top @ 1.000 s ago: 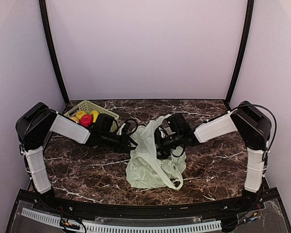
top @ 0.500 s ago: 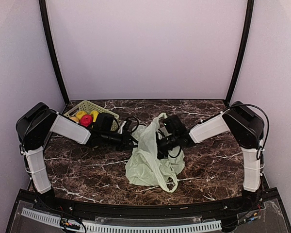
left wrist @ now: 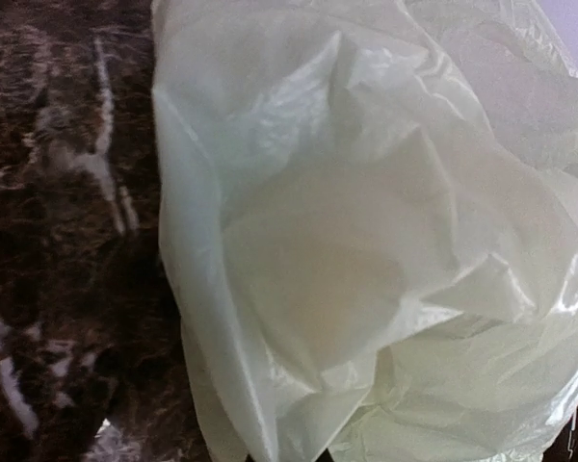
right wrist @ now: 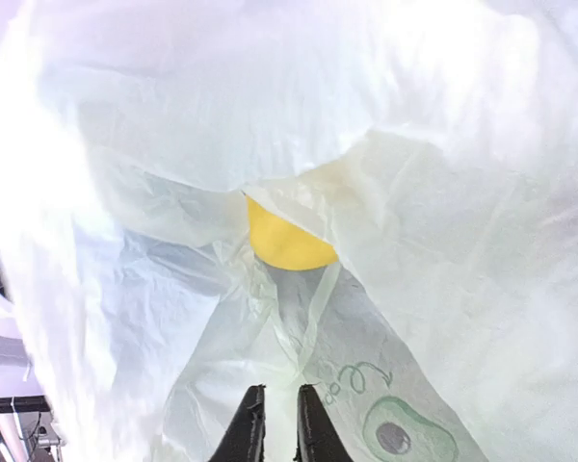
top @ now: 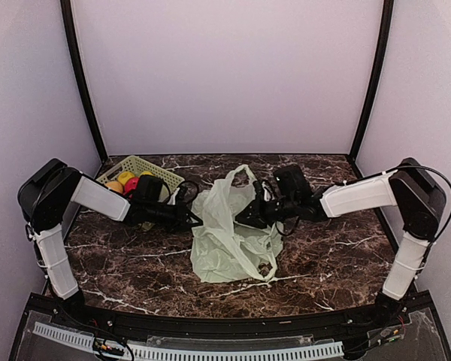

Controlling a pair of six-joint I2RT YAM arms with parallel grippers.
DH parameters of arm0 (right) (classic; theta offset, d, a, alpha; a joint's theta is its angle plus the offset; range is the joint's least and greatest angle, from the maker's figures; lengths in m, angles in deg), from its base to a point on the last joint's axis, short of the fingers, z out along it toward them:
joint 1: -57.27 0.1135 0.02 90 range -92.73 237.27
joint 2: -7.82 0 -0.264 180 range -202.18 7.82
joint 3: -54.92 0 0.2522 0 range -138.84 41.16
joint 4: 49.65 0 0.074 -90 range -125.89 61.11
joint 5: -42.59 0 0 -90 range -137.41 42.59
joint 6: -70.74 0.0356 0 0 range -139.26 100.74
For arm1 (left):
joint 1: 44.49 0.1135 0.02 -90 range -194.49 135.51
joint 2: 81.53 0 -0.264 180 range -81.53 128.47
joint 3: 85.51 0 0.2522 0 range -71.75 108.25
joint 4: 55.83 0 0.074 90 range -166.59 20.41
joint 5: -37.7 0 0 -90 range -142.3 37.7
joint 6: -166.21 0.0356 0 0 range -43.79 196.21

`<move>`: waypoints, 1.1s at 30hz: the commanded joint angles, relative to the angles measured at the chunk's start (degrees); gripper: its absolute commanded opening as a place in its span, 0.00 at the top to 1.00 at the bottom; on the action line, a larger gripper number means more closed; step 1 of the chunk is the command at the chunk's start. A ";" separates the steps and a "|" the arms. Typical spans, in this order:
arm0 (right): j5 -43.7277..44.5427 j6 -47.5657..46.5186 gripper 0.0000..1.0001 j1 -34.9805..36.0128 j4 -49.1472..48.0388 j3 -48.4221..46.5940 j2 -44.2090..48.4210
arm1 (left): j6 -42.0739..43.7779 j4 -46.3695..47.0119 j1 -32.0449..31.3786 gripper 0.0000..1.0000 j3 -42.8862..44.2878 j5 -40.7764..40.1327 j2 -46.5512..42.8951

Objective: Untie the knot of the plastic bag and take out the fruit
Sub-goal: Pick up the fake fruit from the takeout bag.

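Lying on the dark marbled tabletop (top: 338, 256) between the two arms, the plastic bag (top: 225, 244) is seen crumpled and partly spread, with one loop handle (top: 242, 173) raised at its far side. The left fingers (top: 190, 220) are placed against the left edge of the bag and are closed together. They are hidden in the left wrist view, which is filled by pale green film, so it cannot be told if any film is caught between them. The right fingers (right wrist: 251, 428) are brought nearly together, and nothing is pinched between them at the bag's opening. Inside the bag a yellow fruit (right wrist: 284, 243) is seen through an opening in the film, and a green avocado drawing (right wrist: 405, 438) is printed on the bag. A pale green basket (top: 156, 170) is set at the far left of the tabletop, and an orange, a yellow and a red fruit (top: 132, 185) are kept in it.
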 commanded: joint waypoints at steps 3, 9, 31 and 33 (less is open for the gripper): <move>3.14 -0.93 0.91 -2.29 -0.70 3.96 4.31 | 2.28 -4.18 2.42 0.99 -0.95 -0.88 -1.46; 3.74 -3.38 0.90 -3.03 -0.20 5.03 6.51 | 4.29 -5.43 2.78 0.99 0.52 0.49 -0.72; 8.35 -18.95 0.76 13.36 16.58 -11.89 1.83 | 13.17 -12.41 0.76 0.99 15.89 7.90 9.77; 12.54 -20.15 0.71 11.82 19.12 -9.64 4.98 | 14.80 -14.58 0.75 0.99 16.43 7.93 10.05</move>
